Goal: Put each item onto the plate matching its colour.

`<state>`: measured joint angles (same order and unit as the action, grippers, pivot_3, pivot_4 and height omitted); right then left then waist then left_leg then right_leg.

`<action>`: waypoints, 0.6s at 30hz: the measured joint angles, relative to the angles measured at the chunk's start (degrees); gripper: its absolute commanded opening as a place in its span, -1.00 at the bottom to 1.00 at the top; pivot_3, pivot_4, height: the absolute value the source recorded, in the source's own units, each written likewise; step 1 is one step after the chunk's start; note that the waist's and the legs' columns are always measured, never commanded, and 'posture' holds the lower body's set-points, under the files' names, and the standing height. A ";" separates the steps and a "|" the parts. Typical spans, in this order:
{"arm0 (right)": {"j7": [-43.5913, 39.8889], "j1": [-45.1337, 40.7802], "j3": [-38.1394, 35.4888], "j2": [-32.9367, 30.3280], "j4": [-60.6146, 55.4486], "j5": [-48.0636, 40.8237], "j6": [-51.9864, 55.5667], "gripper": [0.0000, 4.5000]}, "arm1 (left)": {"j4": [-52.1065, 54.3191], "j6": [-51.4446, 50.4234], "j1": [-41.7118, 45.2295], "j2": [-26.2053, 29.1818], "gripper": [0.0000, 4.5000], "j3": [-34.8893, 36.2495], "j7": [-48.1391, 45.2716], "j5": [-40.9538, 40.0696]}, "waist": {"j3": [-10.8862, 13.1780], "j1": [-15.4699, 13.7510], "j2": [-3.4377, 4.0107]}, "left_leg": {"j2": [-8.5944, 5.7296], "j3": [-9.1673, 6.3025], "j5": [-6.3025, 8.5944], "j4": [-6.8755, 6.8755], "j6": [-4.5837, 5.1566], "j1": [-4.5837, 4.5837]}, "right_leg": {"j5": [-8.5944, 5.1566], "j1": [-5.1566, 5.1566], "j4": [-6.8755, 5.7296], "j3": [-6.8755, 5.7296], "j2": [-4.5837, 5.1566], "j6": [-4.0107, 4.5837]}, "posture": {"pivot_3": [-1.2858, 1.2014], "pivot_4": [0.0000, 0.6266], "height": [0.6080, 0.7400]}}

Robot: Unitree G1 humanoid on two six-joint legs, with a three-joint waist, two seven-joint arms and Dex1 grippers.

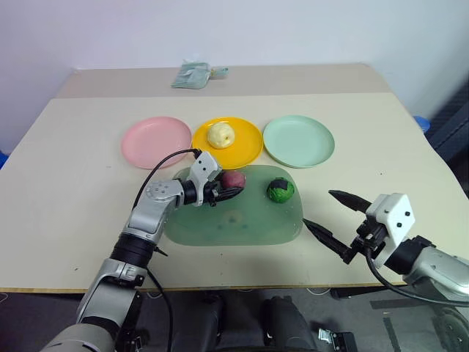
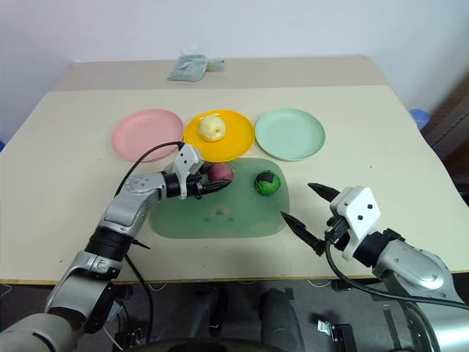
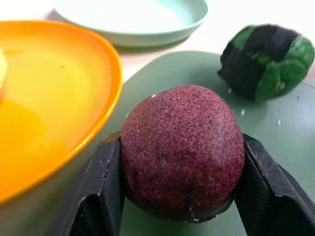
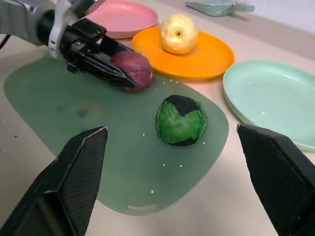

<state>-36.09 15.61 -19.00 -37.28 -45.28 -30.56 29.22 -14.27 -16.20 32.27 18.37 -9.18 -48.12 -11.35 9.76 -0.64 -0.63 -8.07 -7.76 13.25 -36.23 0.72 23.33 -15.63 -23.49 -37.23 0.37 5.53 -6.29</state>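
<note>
Step in hand: grasping. The left tool (image 1: 229,193) is clamped on the dark maroon round toy fruit (image 3: 183,150), which sits on the translucent green tray (image 1: 242,229). The right tool (image 2: 308,218) stands open, empty. Next move likely calls for lifting it to the round pink plastic plate (image 1: 155,141).

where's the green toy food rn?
The green toy food sits on the translucent green tray, at its far right corner, just in front of the mint green plate and right of the maroon item.
</note>
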 measured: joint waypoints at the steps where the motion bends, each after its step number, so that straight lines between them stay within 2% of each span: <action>1: -0.02 -0.70 0.04 -0.04 0.00 -0.03 0.01 0.92 | 0.78 -0.57 -0.11 -0.09 0.21 0.95 0.72 -0.63 | 0.00 -0.04 0.00 | 0.00 0.00 0.00 0.00 0.00 0.00 | 0.00 0.01 0.00 0.00 0.00 0.00 | 0.03 -0.52 1.00; 5: 0.17 -5.12 1.13 -0.15 0.23 -0.02 0.07 0.92 | 5.74 -4.62 -0.61 -1.09 0.21 7.36 6.74 -3.97 | 0.00 -0.17 -0.01 | -0.01 0.00 0.00 -0.02 0.00 0.01 | 0.00 0.02 0.01 0.00 0.01 0.00 | 0.03 -0.52 1.00; 10: -0.06 -9.97 4.86 -0.14 2.90 0.64 -0.16 0.92 | 8.40 -6.98 -0.64 -2.34 0.21 15.54 19.59 -4.31 | 0.00 -0.22 -0.04 | -0.01 0.00 -0.01 -0.04 -0.02 0.00 | 0.00 0.03 0.01 -0.01 0.01 0.00 | 0.03 -0.52 1.00; 14: -0.49 -13.68 7.31 -0.13 5.81 1.14 -0.87 0.92 | 5.83 -5.78 -0.51 -2.51 0.21 19.82 29.88 -1.74 | 0.00 -0.22 -0.04 | -0.02 0.00 -0.05 -0.04 -0.08 0.00 | 0.00 0.03 0.01 -0.02 0.00 -0.01 | 0.03 -0.52 1.00; 18: -1.11 -17.18 9.32 -0.12 8.89 2.22 -1.86 0.92 | -1.01 -2.70 1.46 -4.57 0.21 22.83 39.52 0.02 | -0.01 -0.72 -0.11 | -0.03 0.00 -0.09 -0.12 -0.15 0.01 | 0.01 0.06 0.00 -0.05 0.01 -0.02 | 0.03 -0.52 1.00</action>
<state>-37.19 -1.57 -9.68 -37.40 -36.39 -28.34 27.36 -15.28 -18.90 33.73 13.80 13.66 -8.59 -11.33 9.75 -1.36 -0.74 -8.10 -7.76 13.16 -36.35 0.57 23.34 -15.62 -23.43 -37.23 0.32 5.54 -6.31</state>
